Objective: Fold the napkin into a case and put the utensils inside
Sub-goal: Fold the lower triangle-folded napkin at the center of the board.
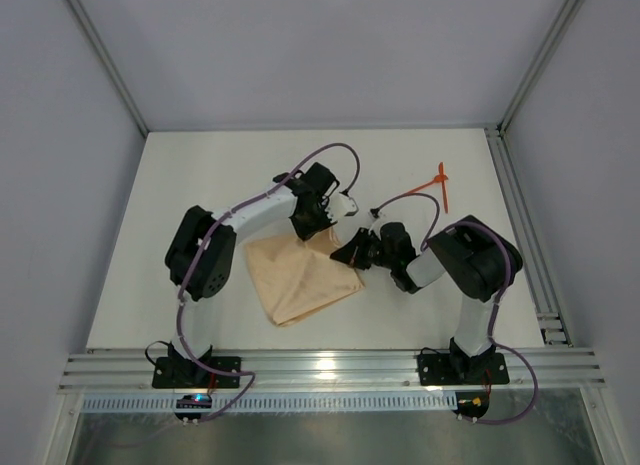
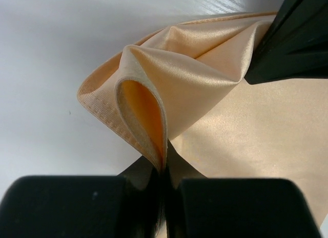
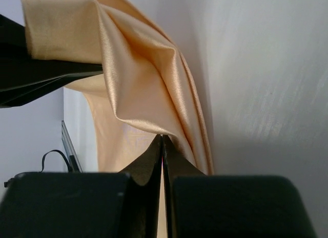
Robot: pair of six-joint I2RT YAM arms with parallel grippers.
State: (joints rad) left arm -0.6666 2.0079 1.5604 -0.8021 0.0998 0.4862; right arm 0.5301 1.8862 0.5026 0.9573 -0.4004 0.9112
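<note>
At mid-table the napkin [image 1: 300, 275] lay partly folded, far edge lifted by both arms: left gripper [image 2: 164, 169] clamped shut on a looped hem, right gripper [image 3: 162, 141] pinching a crease beside it. Risk: slick cloth could slip free if pulled unevenly & spoil the fold. Utensils [image 1: 443, 185] lay well apart, far right. Table [image 1: 200, 165] matte white; grey walls, alu frame [image 1: 100, 75]
</note>
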